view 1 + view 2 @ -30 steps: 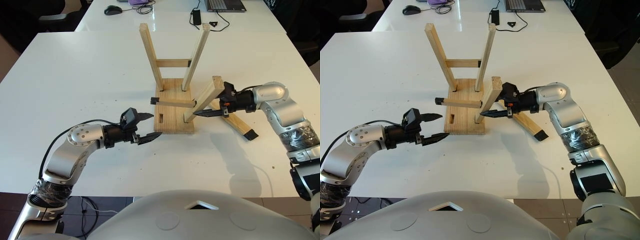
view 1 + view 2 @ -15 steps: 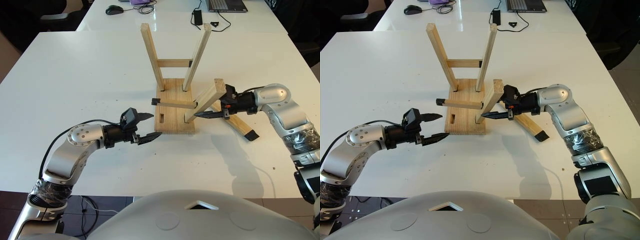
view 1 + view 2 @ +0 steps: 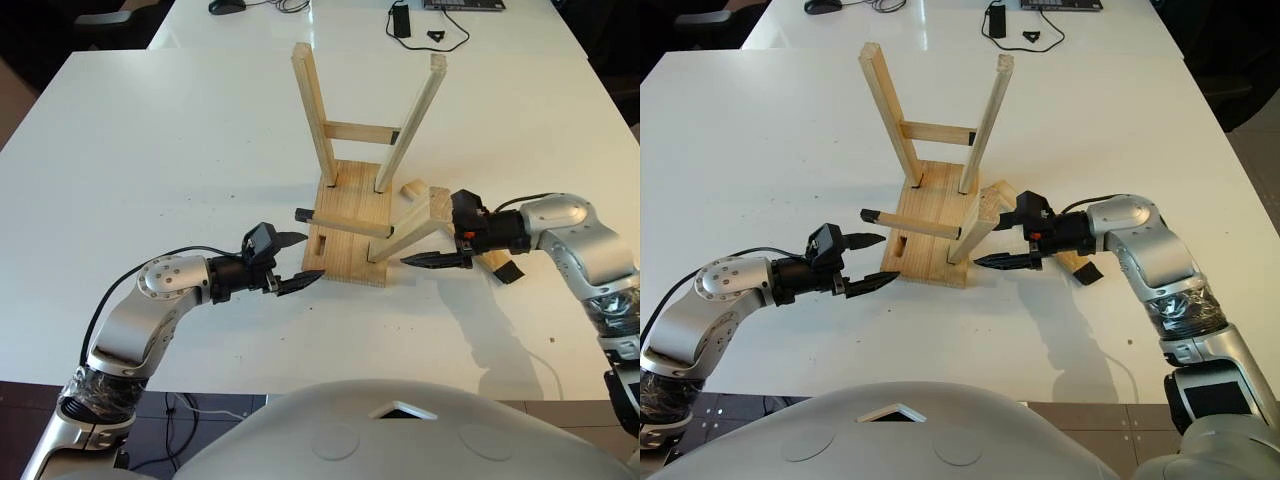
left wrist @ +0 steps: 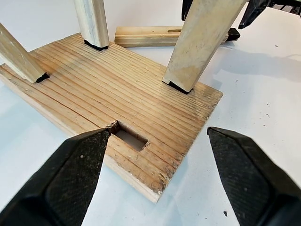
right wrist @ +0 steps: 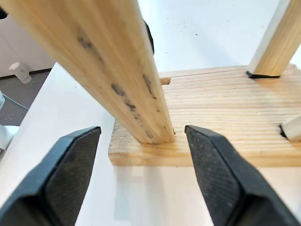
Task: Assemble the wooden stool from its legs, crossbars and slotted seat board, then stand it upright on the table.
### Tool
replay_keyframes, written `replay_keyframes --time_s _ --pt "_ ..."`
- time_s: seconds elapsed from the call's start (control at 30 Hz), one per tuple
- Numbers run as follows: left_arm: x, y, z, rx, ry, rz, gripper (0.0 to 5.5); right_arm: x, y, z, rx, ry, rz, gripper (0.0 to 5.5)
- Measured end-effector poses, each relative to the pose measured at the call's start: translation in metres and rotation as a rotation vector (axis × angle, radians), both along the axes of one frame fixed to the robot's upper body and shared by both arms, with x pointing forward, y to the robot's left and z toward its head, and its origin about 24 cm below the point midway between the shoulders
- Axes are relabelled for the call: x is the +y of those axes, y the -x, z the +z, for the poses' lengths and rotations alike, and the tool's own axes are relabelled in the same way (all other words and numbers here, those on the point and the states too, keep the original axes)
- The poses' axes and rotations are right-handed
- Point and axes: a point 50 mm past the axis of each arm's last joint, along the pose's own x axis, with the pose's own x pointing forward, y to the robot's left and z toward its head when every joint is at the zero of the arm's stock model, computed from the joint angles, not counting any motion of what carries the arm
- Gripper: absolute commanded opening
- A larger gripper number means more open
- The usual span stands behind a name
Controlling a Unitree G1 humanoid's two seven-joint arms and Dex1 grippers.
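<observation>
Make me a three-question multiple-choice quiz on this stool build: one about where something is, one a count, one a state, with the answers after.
1. Where is the loose leg?
A. Flat on the table, right of the seat board
B. Standing in a slot
C. Across the seat board

2. How many legs stand in the seat board?
A. Two
B. Three
C. Four

3. The left gripper is:
A. Open
B. Shut on a crossbar
C. Shut on the seat board

Answers:
1 A: it lies flat on the table past the board's right edge.
2 B: two far legs joined by a crossbar, plus one leaning leg; one empty slot remains.
3 A: its fingers stand wide apart by the corner with the empty slot.
</observation>
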Motion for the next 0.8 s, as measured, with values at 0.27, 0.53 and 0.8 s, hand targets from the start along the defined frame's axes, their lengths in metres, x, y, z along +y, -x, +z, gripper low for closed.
replay_keyframes --time_s 0.27,0.53,0.8 --pt "-0.014 0.024 -0.009 0.063 0.053 0.008 3.83 -0.068 0.023 0.003 -0.083 0.204 -0.317 3.28" --pt "-0.021 0.029 -0.006 0.079 0.122 0.055 3.83 -0.085 0.045 -0.022 -0.017 0.195 -0.513 3.28" --pt "-0.021 0.028 -0.005 0.092 0.122 0.051 3.83 -0.089 0.042 -0.035 -0.011 0.181 -0.598 3.28"
